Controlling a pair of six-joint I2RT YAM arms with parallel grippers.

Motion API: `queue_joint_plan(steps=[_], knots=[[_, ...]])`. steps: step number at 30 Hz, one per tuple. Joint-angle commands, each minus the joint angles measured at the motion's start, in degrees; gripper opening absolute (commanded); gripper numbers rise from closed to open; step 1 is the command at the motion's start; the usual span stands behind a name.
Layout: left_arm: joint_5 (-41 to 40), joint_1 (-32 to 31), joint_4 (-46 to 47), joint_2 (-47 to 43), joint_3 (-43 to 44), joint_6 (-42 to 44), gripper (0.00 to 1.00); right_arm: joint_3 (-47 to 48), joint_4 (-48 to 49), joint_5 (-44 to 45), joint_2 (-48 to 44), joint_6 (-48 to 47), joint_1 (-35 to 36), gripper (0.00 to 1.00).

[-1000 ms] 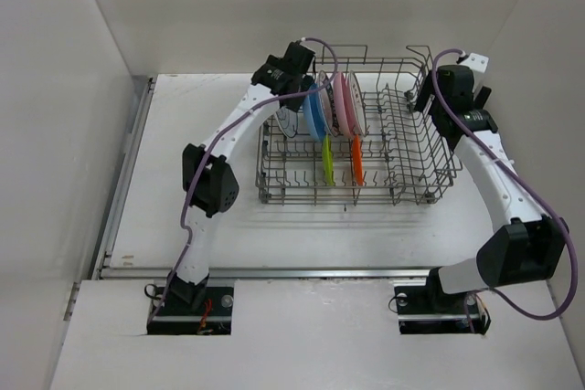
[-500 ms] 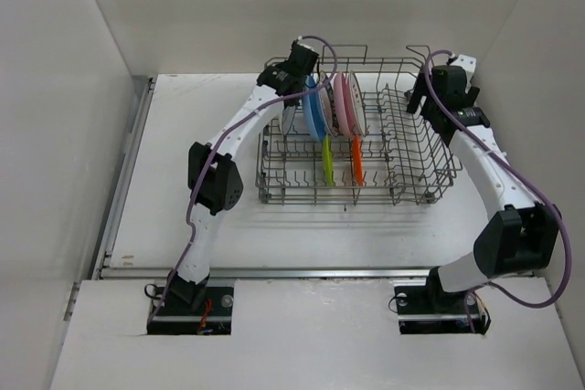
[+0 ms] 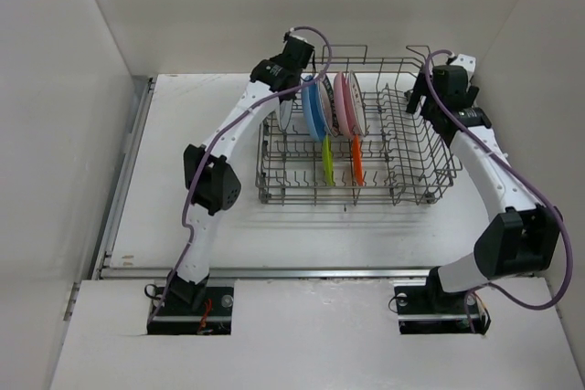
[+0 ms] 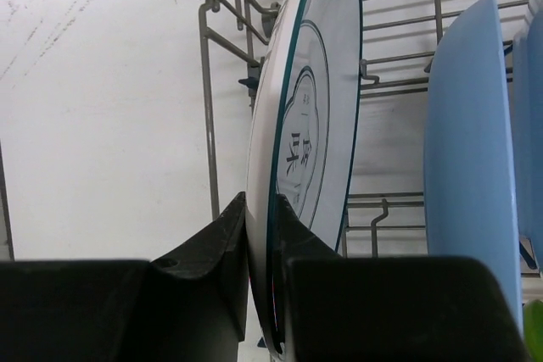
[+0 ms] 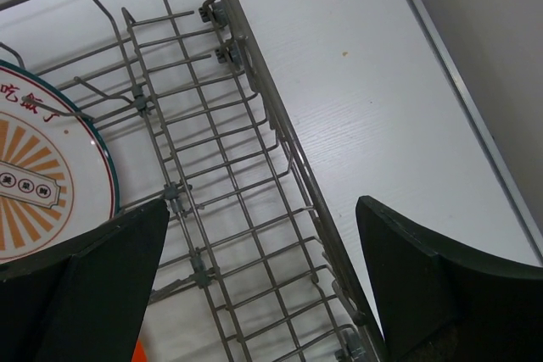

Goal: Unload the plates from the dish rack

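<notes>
The grey wire dish rack [image 3: 402, 163] stands at the table's back middle. My left gripper [image 3: 291, 68] is shut on the rim of a white plate with dark rings [image 4: 316, 116], the leftmost plate [image 3: 286, 112], which stands upright at the rack's left end. Its two fingers pinch the plate's edge from both sides [image 4: 261, 214]. Blue plates [image 3: 315, 112] and pink plates [image 3: 348, 103] stand beside it, with a yellow-green plate [image 3: 327, 163] and an orange plate [image 3: 356, 163] nearer the front. My right gripper [image 3: 428, 90] hangs open over the rack's right rim [image 5: 254, 91], holding nothing.
A plate with an orange ray pattern [image 5: 38, 184] shows at the left edge of the right wrist view. White walls enclose the table on three sides. A metal rail [image 3: 123, 180] runs along the table's left edge. Bare table lies left of the rack [image 4: 102, 125].
My left gripper has closed on the white ringed plate's rim and shifted slightly up and left. My right gripper has moved slightly down and left, still open.
</notes>
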Motion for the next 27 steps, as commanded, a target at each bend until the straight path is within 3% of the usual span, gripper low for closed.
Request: queue_joint_plan(steps=[1, 8, 12, 19, 24, 27], knots=[[-3.7, 0.5, 1.8, -7.5, 3.3, 1.7, 0.00, 2.7, 1.2, -0.8, -3.5, -0.8, 0.5, 0.97], [-6.9, 1.7, 4.0, -10.5, 3.3, 2.7, 0.00, 1.4, -0.1, -2.5, -7.2, -0.8, 0.5, 0.93], [-7.7, 2.2, 4.6, -11.8, 3.3, 2.7, 0.00, 0.1, -0.1, -6.7, -8.6, -0.8, 0.5, 0.78], [8.7, 10.6, -0.1, -16.1, 2.5, -2.8, 0.00, -1.5, -0.1, -17.2, -9.2, -0.8, 0.5, 0.69], [24.7, 22.4, -1.2, -19.7, 1.4, -5.0, 0.00, -2.1, 1.2, -22.6, -10.3, -0.8, 1.9, 0.69], [31.9, 29.8, -1.2, -21.5, -4.6, -5.0, 0.00, -2.1, 2.0, -26.7, -11.7, -1.4, 3.6, 0.69]])
